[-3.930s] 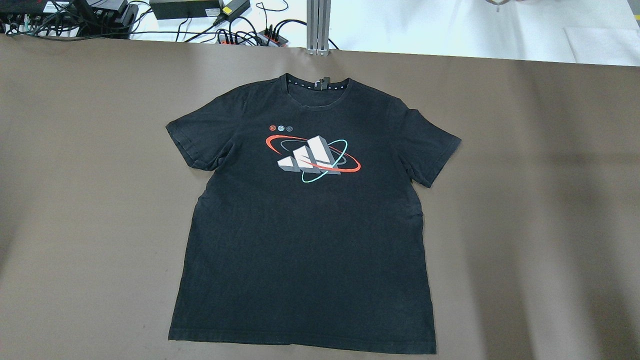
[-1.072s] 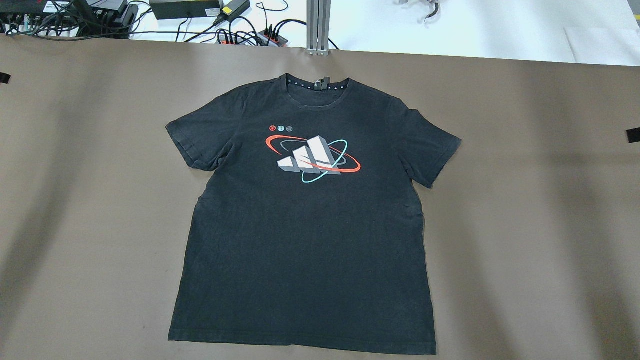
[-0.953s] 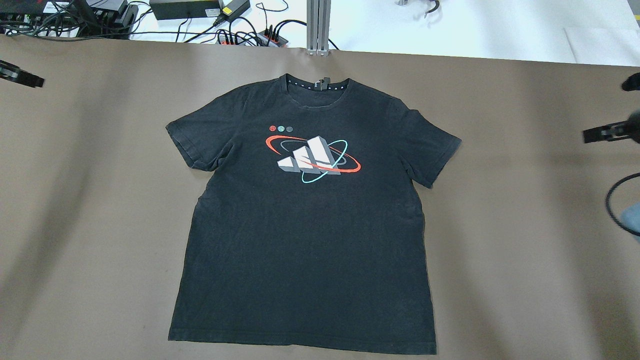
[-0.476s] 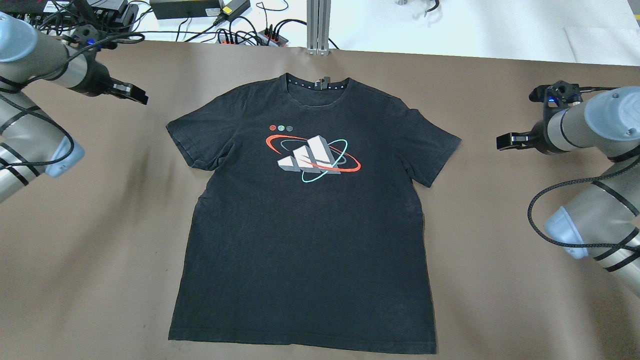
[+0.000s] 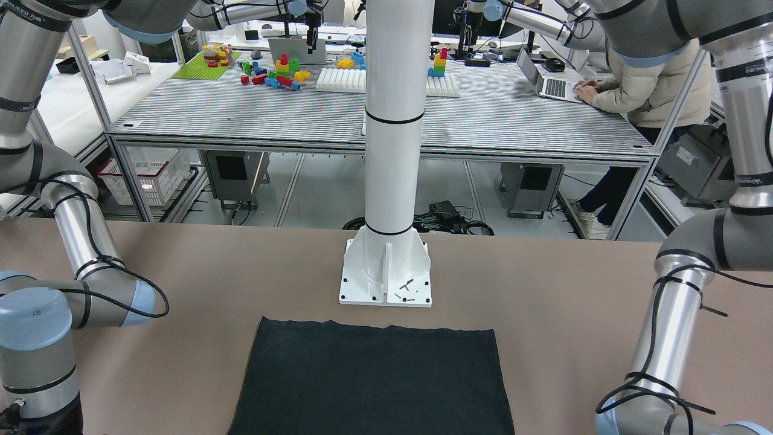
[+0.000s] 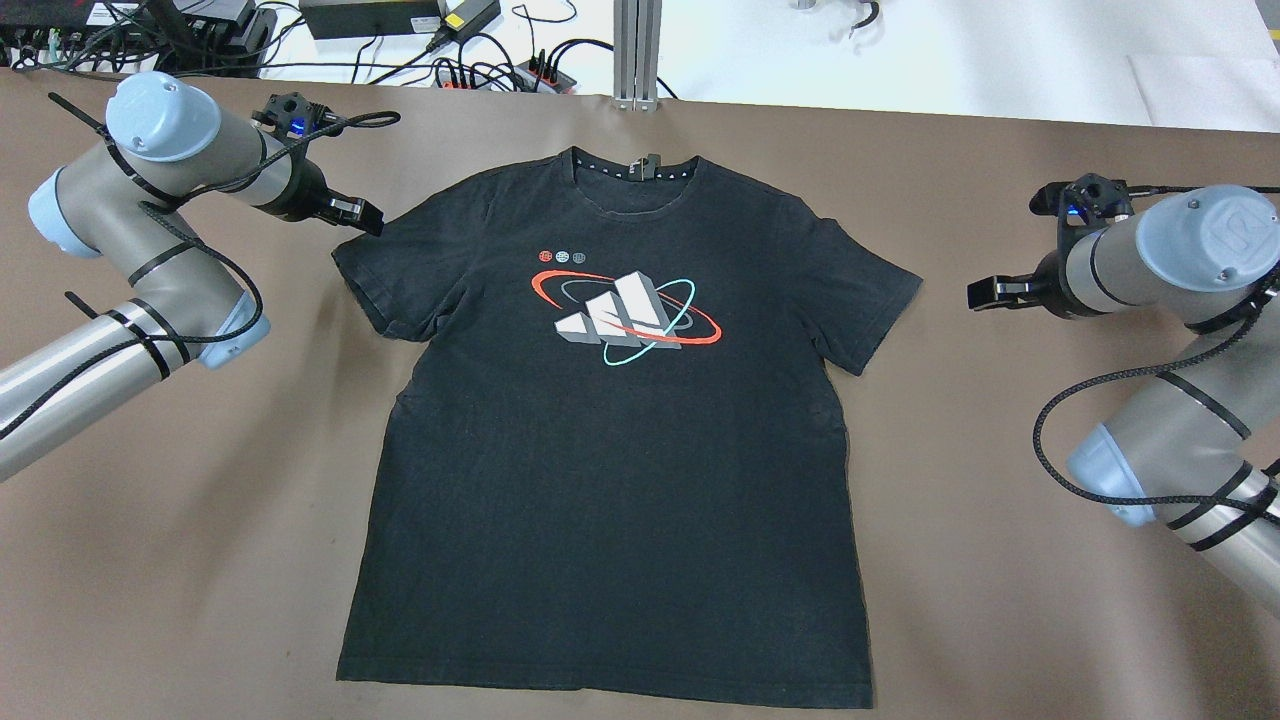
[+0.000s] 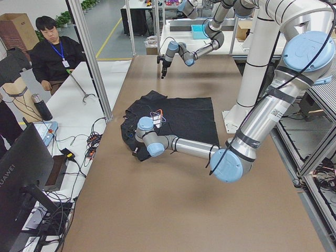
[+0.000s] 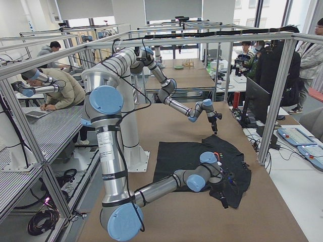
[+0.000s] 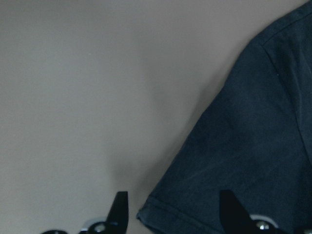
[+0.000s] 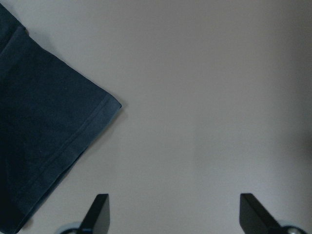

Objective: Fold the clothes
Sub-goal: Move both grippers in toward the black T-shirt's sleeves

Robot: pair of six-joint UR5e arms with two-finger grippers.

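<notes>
A black T-shirt (image 6: 610, 480) with a red, white and teal chest print lies flat, face up, on the brown table, collar toward the far edge. It also shows in the front-facing view (image 5: 374, 380). My left gripper (image 6: 365, 218) is open and empty over the outer corner of the sleeve at the view's left. In the left wrist view (image 9: 173, 209) that sleeve's hem (image 9: 161, 219) lies between the fingers. My right gripper (image 6: 985, 293) is open and empty over bare table, just outside the other sleeve (image 10: 44, 136).
The white pillar's base (image 5: 386, 278) stands on the table just behind the shirt's hem. Cables and power supplies (image 6: 370, 20) lie beyond the table's far edge. An aluminium post (image 6: 637, 50) stands behind the collar. People sit at neighbouring benches.
Both arms have come in from the sides and moved inward toward the sleeves, the left one reaching the sleeve corner. The shirt has not moved.
</notes>
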